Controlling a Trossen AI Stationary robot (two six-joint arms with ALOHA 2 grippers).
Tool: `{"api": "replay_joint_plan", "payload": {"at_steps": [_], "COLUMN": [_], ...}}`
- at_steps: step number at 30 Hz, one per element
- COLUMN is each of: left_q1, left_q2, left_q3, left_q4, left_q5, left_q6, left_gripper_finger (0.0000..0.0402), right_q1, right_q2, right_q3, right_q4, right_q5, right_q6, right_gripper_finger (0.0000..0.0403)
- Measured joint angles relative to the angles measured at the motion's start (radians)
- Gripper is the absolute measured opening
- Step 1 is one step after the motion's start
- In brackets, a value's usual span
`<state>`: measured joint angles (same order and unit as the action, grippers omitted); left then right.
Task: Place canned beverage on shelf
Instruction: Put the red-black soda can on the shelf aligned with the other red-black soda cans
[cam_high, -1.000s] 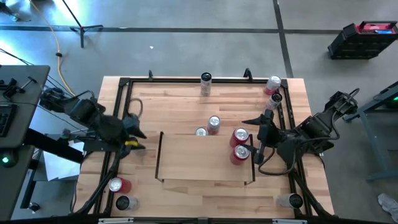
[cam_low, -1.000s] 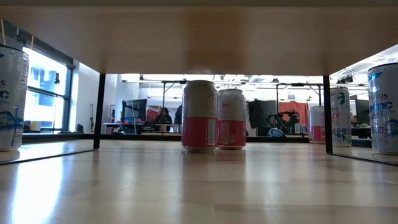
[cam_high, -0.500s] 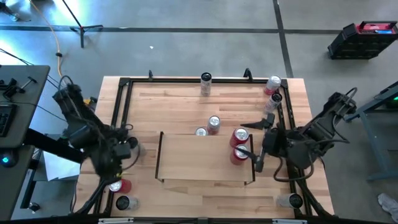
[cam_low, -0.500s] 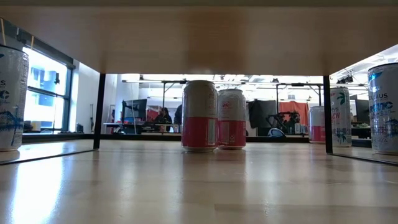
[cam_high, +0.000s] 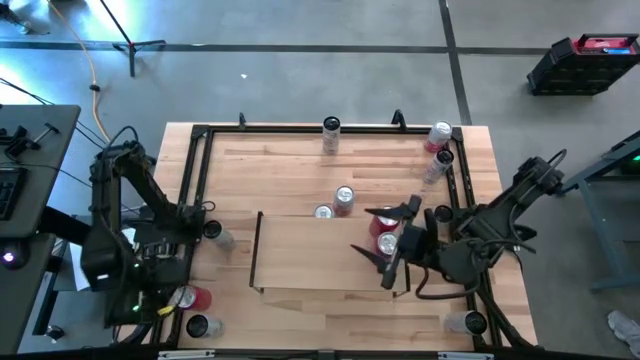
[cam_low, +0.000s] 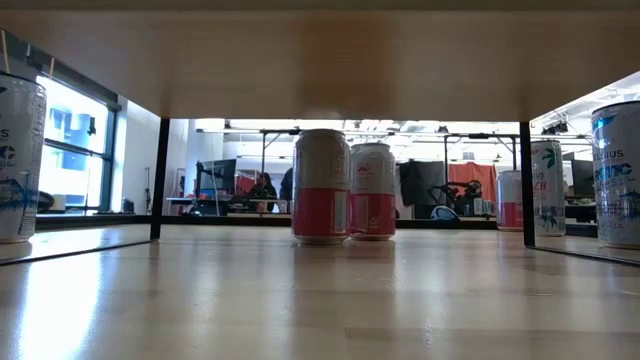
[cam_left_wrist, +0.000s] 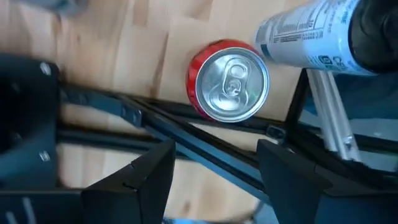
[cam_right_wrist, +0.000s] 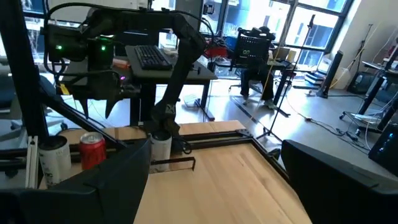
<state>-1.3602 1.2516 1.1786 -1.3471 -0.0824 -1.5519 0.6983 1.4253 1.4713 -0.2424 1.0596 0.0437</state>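
Right gripper (cam_high: 383, 260) hangs over the shelf (cam_high: 330, 290) at its right end, jaws spread, empty, two red cans (cam_high: 386, 232) just beside it. Left gripper (cam_left_wrist: 214, 177) above the red can (cam_left_wrist: 229, 80) at the worktop's (cam_high: 290, 170) left edge, jaws apart, empty.

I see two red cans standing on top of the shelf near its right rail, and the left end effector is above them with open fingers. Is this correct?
Not quite: it is the right end effector, not the left, that is above the two red cans on top of the shelf near its right rail, fingers open. The high view shows it. The left end effector is over a red can at the table's left edge.
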Motion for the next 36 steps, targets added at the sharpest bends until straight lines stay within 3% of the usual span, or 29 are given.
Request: {"api": "replay_joint_plan", "payload": {"at_steps": [9, 19, 25, 36], "left_q1": [-0.032, -0.015, -0.014, 0.003], "left_q2": [0.032, 0.085, 0.138, 0.154], "left_q3": [0.0, -0.001, -0.001, -0.052], "left_q4": [0.004, 0.043, 0.073, 0.103], "left_q5": [-0.214, -0.206, -0.182, -0.136], "left_q6": [0.043, 0.055, 0.114, 0.086], "left_gripper_finger": [0.0224, 0.0297, 0.0302, 0.0301], "right_q1": [-0.017, -0.061, -0.078, -0.079], "right_q2": [0.047, 0.069, 0.069, 0.069], "right_q3": [0.0, -0.001, -0.001, -0.001], "right_q4": [0.053, 0.053, 0.053, 0.052], "right_q5": [0.032, 0.024, -0.02, -0.063], "right_q6": [0.052, 0.064, 0.08, 0.087], "right_gripper_finger": [0.0344, 0.0344, 0.0344, 0.0344]}}
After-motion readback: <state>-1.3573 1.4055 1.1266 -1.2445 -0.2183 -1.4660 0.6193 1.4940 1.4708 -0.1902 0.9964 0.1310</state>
